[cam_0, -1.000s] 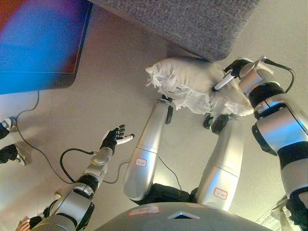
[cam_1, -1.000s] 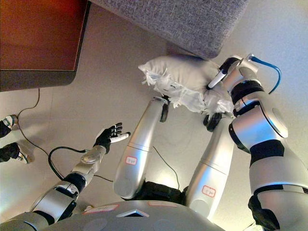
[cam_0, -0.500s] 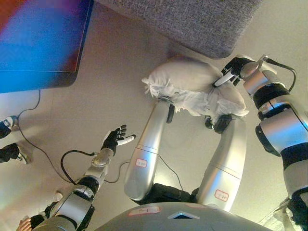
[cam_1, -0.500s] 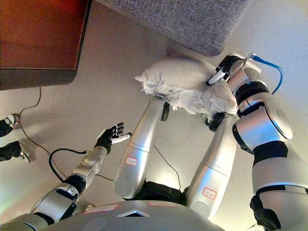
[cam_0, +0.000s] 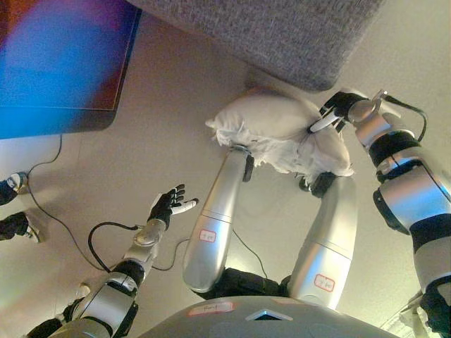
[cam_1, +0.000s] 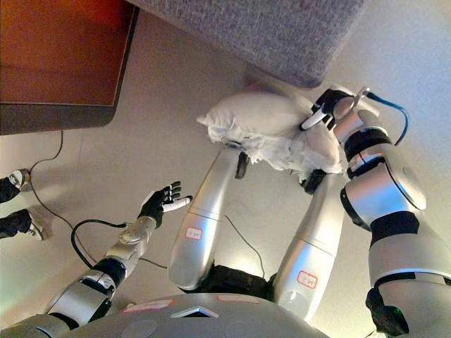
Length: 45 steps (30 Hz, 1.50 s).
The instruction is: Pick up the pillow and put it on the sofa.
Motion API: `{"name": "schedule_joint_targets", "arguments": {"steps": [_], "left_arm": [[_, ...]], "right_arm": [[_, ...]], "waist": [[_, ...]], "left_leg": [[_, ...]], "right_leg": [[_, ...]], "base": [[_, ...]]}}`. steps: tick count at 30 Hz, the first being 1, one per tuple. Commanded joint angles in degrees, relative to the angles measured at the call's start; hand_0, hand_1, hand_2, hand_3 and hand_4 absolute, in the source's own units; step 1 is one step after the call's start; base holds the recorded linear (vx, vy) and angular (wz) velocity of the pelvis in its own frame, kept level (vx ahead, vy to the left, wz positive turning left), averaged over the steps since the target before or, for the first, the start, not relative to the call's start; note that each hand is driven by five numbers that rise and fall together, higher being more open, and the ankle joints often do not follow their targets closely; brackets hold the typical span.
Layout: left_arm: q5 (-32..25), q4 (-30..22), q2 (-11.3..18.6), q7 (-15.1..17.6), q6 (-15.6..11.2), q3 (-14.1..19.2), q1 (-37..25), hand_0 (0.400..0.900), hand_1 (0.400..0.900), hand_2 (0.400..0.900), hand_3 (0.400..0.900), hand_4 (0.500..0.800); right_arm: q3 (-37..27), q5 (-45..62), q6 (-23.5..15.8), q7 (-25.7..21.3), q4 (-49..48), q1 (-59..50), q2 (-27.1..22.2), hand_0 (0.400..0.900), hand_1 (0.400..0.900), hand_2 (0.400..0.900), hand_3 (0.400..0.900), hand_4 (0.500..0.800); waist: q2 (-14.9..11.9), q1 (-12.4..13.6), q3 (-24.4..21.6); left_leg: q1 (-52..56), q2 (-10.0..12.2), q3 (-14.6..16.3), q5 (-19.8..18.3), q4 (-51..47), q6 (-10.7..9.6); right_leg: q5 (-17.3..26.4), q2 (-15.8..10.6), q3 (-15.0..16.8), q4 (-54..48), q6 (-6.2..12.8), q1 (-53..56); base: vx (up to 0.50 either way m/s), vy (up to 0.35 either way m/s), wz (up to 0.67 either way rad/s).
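Note:
A white pillow (cam_0: 271,130) with a frilled edge lies just below the corner of the grey sofa (cam_0: 282,32). My right hand (cam_0: 332,113) grips the pillow's right end, fingers curled into the cloth, one white-tipped finger lying along it. The pillow's left end lies free. My left hand (cam_0: 168,204) is far from it at the lower left, over the floor, with fingers spread and nothing in them.
A dark wooden table (cam_1: 60,63) fills the upper left. A person's shoes (cam_0: 10,204) show at the left edge, by a thin cable on the beige floor (cam_0: 162,120).
My right hand has closed on the pillow, which is about where it was. The left hand has stayed where it was.

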Motion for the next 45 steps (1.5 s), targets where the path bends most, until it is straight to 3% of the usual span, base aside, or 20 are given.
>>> {"name": "schedule_joint_targets", "arguments": {"steps": [1,5,14,22,30,35,40,45], "left_arm": [[-0.91,0.78,2.09,0.47,-0.07,2.25,3.98,0.9,0.9,0.9,0.9,0.8],[0.29,1.44,2.51,0.38,1.38,3.24,2.7,0.9,0.9,0.9,0.9,0.8],[2.6,2.68,3.64,-0.98,4.37,4.61,0.23,0.9,0.9,0.9,0.9,0.8],[4.39,3.95,3.43,-1.23,5.49,5.31,1.12,0.9,0.9,0.9,0.9,0.8],[6.14,4.68,3.68,-0.85,7.36,7.49,3.02,0.9,0.9,0.9,0.9,0.8],[9.7,6.23,3.76,-1.25,8.97,10.28,6.4,0.9,0.9,0.9,0.9,0.8],[11.99,9.08,3.11,-1.86,9.19,11.86,9.36,0.9,0.9,0.9,0.9,0.8],[14.43,11.57,2.56,-2.07,9.24,13.31,11.59,0.9,0.9,0.9,0.9,0.8]], "right_arm": [[-1.46,3.54,-4.17,2.36,-5.57,-2.15,-4.12,0.4,0.4,0.4,0.4,0.5],[-2.23,4.28,-6.94,3.65,-6.63,-0.1,-3.94,0.4,0.4,0.4,0.4,0.5],[-4.31,7.84,-9.23,5.65,-12.81,3.67,-5.23,0.4,0.4,0.4,0.4,0.5],[-5.19,11.43,-8.31,8.25,-20.0,7.27,-7.29,0.4,0.4,0.4,0.4,0.5],[-6.22,14.5,-7.91,14.21,-31.8,12.12,-8.67,0.4,0.4,0.4,0.4,0.5],[-8.52,16.97,-4.17,19.82,-44.13,16.09,-10.87,0.4,0.4,0.4,0.4,0.5],[-10.95,21.69,-0.73,24.98,-48.16,17.17,-12.65,0.4,0.4,0.4,0.4,0.5],[-13.19,25.65,1.67,26.69,-48.3,16.35,-13.53,0.4,0.4,0.4,0.4,0.5]], "waist": [[-0.31,-0.32,0.57],[-1.8,-0.67,0.57],[-4.38,-1.89,0.57],[-6.89,-2.41,-2.63],[-9.16,-2.84,-6.93],[-11.66,-3.55,-11.56],[-13.26,-3.42,-16.09],[-14.38,-2.83,-20.02]], "left_leg": [[9.94,2.14,0.54,2.36,-10.48,0.8],[16.86,2.33,0.99,4.0,-16.39,0.15],[29.16,2.53,1.13,8.98,-28.06,-0.12],[37.25,2.03,0.32,11.32,-36.36,-0.33],[44.72,3.86,-0.07,13.36,-44.73,-1.47],[50.33,4.72,-0.13,14.03,-49.67,-1.98],[54.13,5.2,-0.39,14.65,-53.44,-2.36],[57.05,5.39,-0.51,15.27,-56.48,-2.66]], "right_leg": [[3.39,-0.71,-2.57,-9.41,-1.0,10.4],[5.07,-1.52,-4.28,-15.22,-0.1,17.56],[9.62,-1.76,-6.76,-27.49,0.96,30.13],[11.93,-0.43,-8.51,-36.98,2.04,38.72],[13.16,1.35,-10.37,-45.26,2.47,47.3],[13.49,3.14,-10.58,-50.31,2.66,53.78],[13.8,4.4,-10.59,-53.58,2.79,57.82],[14.57,5.11,-11.01,-56.44,3.08,60.85]], "base": [[0.02,-0.02,-0.09],[0.04,-0.036,-0.03],[0.05,-0.042,0.02],[0.09,-0.042,-0.01],[0.1,-0.045,0.01],[0.18,-0.05,-0.01],[0.18,-0.023,0.02],[0.15,-0.009,0.05]]}}
